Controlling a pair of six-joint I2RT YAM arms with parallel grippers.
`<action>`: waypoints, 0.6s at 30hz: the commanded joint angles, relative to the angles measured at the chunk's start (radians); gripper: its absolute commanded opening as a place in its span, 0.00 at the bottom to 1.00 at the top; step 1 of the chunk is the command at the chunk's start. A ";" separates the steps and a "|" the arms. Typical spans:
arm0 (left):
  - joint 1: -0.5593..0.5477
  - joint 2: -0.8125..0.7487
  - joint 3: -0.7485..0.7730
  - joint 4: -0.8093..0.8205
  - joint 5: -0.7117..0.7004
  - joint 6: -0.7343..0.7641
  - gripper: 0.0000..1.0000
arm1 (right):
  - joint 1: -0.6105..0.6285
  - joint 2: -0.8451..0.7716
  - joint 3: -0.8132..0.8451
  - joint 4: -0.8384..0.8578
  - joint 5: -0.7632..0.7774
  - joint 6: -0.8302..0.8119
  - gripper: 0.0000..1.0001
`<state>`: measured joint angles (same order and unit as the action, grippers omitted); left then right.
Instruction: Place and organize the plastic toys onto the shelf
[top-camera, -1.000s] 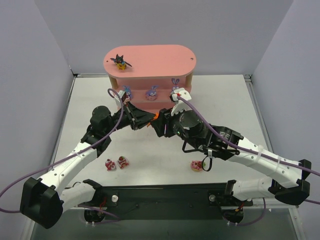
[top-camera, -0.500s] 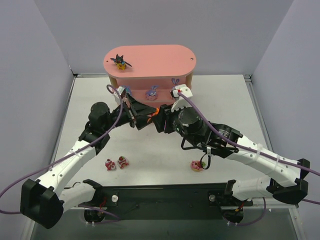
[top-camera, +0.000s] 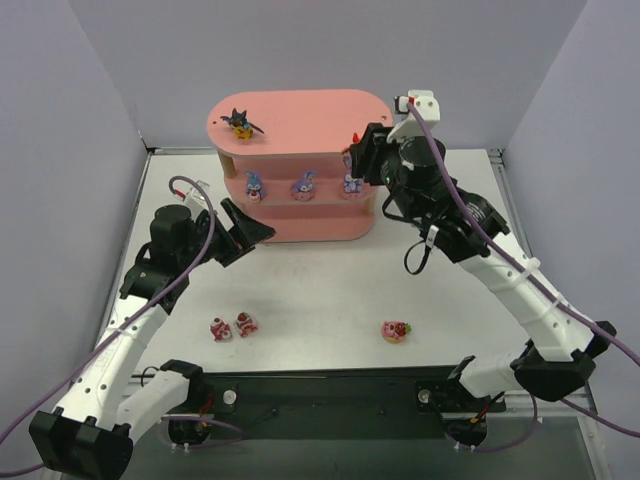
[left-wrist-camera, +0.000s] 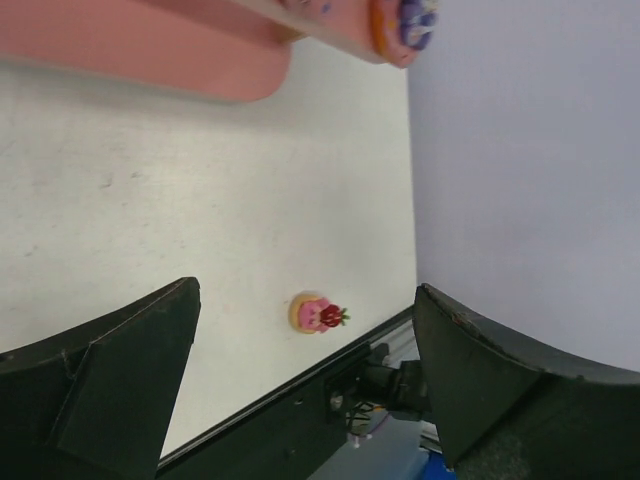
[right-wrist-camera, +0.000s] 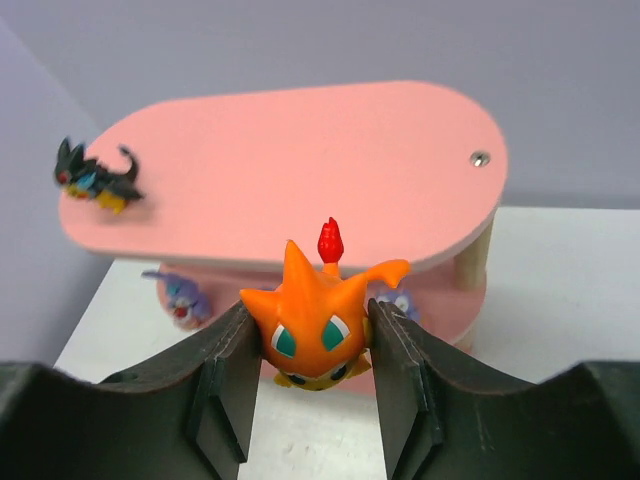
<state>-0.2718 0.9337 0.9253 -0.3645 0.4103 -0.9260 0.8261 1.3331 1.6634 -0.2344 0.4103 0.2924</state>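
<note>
1. Top external view: I see the pink shelf (top-camera: 300, 115) at the far side of the table (top-camera: 320, 290). The bat toy (top-camera: 240, 124) sits on the left of the top board. Three bunnies (top-camera: 304, 185) stand in a row on the middle board, so like goes with like. Three red-and-white toys (top-camera: 246, 323) lie on the table near the arms, two on the left and one on the right. They are not put away yet. My left gripper (top-camera: 250, 232) hangs low in front of the shelf's left end. My right gripper (top-camera: 358, 150) is up high by the right end of the top board.
2. Left wrist view: the jaws are spread wide with nothing between them. Past them I see one of the red-and-white toys (left-wrist-camera: 318, 314) on the table, well apart from the shelf (left-wrist-camera: 150, 60). I think this gripper is free so it can fetch one of them.
3. Right wrist view: the two fingers (right-wrist-camera: 225, 370) pinch the orange toy (right-wrist-camera: 320, 330) from both sides, with its face toward the camera. It hangs in the air in front of the top board, not on it yet. I think I hold it high so it can go down on the bare part of the board.
</note>
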 joint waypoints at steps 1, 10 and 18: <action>0.011 -0.010 -0.039 -0.125 -0.090 0.137 0.97 | -0.108 0.107 0.122 0.055 -0.070 -0.056 0.00; 0.014 0.043 -0.063 -0.165 -0.122 0.208 0.97 | -0.200 0.285 0.254 0.038 -0.128 -0.075 0.00; 0.019 0.088 -0.052 -0.177 -0.122 0.239 0.97 | -0.211 0.328 0.271 0.053 -0.143 -0.088 0.01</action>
<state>-0.2615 1.0088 0.8562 -0.5350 0.3000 -0.7300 0.6212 1.6501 1.8915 -0.2199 0.2806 0.2291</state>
